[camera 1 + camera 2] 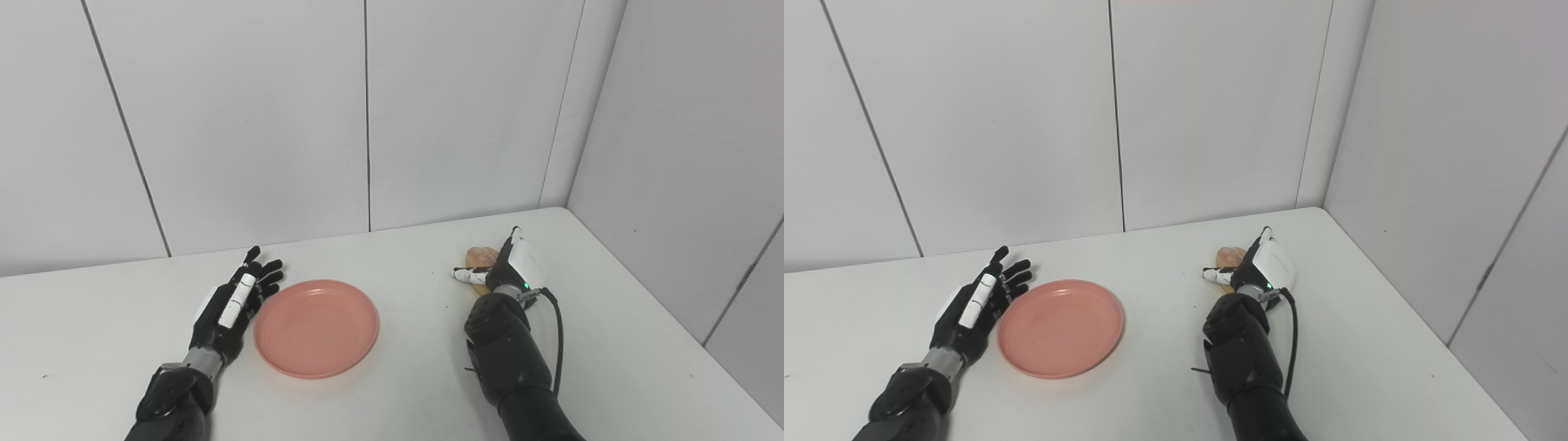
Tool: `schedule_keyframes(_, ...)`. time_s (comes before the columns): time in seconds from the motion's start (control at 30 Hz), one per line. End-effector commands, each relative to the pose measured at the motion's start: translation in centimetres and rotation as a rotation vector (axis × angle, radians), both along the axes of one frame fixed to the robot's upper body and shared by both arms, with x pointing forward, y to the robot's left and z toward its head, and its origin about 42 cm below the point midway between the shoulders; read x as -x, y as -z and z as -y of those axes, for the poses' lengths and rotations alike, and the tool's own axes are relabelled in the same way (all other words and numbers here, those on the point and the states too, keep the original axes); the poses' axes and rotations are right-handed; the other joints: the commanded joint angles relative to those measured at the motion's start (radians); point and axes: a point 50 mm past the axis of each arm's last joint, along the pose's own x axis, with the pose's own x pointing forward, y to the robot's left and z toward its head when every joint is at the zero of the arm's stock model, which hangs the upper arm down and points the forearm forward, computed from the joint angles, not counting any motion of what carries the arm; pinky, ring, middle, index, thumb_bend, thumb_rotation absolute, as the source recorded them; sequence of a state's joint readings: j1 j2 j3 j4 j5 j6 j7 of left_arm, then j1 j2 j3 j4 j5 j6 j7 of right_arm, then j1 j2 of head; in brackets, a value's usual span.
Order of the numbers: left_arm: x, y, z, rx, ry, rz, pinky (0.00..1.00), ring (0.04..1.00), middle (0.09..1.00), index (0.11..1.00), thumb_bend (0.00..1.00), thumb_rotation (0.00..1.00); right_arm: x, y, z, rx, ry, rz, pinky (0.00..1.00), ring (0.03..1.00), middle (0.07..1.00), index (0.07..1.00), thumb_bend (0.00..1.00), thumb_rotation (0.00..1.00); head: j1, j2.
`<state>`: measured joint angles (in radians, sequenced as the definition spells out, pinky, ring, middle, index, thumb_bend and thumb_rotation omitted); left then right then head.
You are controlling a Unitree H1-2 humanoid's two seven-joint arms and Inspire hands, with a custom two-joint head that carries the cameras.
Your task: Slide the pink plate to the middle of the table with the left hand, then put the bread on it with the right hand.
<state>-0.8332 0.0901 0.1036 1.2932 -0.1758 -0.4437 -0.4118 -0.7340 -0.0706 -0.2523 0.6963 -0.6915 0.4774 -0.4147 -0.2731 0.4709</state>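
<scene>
The pink plate point(316, 327) lies flat on the white table point(398, 392), left of centre. My left hand point(233, 303) rests just beside the plate's left rim, open, fingers spread and pointing away from me, holding nothing. Further right, the bread point(481, 256), a small light-brown roll, sits on the table. My right hand point(513, 266) is at its right side, still open. The thumb lies across the roll's near side, and a finger stretches away beyond the back of the hand. Only the roll's far left part shows.
White wall panels close the table at the back and along the right side. A black cable point(558, 343) runs along my right forearm. The table's right edge point(674, 331) lies to the right of the right hand.
</scene>
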Motion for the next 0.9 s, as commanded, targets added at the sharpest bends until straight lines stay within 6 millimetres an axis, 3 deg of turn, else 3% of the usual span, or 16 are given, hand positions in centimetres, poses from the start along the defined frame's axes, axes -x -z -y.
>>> schedule_keyframes(0.0, 1.1, 1.9, -0.2, -0.003, 0.008, -0.076, 0.91, 0.867, 0.860, 0.997, 0.85, 0.74, -1.0, -1.7, -0.2, -0.014, -0.011, 0.044, 0.66, 0.817, 0.891, 0.824, 0.97, 0.21, 0.001, 0.000)
schedule_keyframes(0.27, 1.3, 2.0, 0.0, -0.009, 0.014, -0.073, 0.91, 0.868, 0.865, 1.000, 0.83, 0.75, -1.1, -0.3, 0.0, -0.133, -0.039, 0.066, 0.58, 0.758, 0.839, 0.735, 0.92, 0.10, 0.008, 0.005)
schedule_keyframes(0.33, 1.3, 2.0, -0.1, -0.014, 0.017, -0.071, 0.90, 0.870, 0.869, 1.000, 0.84, 0.76, -1.3, -0.2, 0.2, -0.143, -0.058, 0.075, 0.49, 0.653, 0.771, 0.734, 0.88, 0.08, 0.007, 0.005)
schedule_keyframes(0.37, 1.3, 2.0, -0.1, -0.015, 0.018, -0.070, 0.90, 0.871, 0.871, 1.000, 0.83, 0.76, -1.3, -0.1, 0.2, -0.142, -0.065, 0.084, 0.42, 0.555, 0.659, 0.728, 0.85, 0.04, 0.008, 0.005)
schedule_keyframes(0.4, 1.3, 2.0, -0.1, -0.016, 0.018, -0.071, 0.91, 0.873, 0.874, 1.000, 0.83, 0.76, -1.3, 0.0, 0.2, -0.144, -0.067, 0.105, 0.37, 0.486, 0.555, 0.695, 0.69, 0.02, 0.008, 0.005)
schedule_keyframes(0.43, 1.3, 2.0, -0.1, -0.013, 0.018, -0.072, 0.91, 0.874, 0.872, 1.000, 0.83, 0.76, -1.3, 0.0, 0.2, -0.150, -0.069, 0.124, 0.40, 0.506, 0.533, 0.583, 0.61, 0.01, 0.008, 0.005)
schedule_keyframes(0.5, 1.2, 2.0, -0.1, -0.007, 0.018, -0.074, 0.91, 0.876, 0.871, 1.000, 0.83, 0.76, -1.2, 0.0, 0.1, -0.156, -0.075, 0.145, 0.46, 0.555, 0.540, 0.476, 0.54, 0.00, 0.008, 0.006)
schedule_keyframes(0.57, 1.2, 2.0, 0.0, -0.003, 0.017, -0.074, 0.91, 0.871, 0.864, 1.000, 0.82, 0.75, -1.2, 0.0, 0.0, -0.163, -0.086, 0.150, 0.41, 0.511, 0.545, 0.452, 0.52, 0.00, 0.009, 0.007)
schedule_keyframes(0.63, 1.2, 2.0, 0.0, -0.006, 0.018, -0.073, 0.90, 0.865, 0.856, 1.000, 0.83, 0.75, -1.2, -0.1, 0.0, -0.174, -0.092, 0.148, 0.35, 0.446, 0.564, 0.449, 0.51, 0.00, 0.010, 0.007)
schedule_keyframes(0.87, 1.1, 1.8, 0.3, -0.009, 0.017, -0.069, 0.89, 0.854, 0.846, 0.999, 0.83, 0.75, -1.0, -0.3, 0.1, -0.190, -0.111, 0.142, 0.31, 0.415, 0.524, 0.483, 0.52, 0.00, 0.012, 0.008)
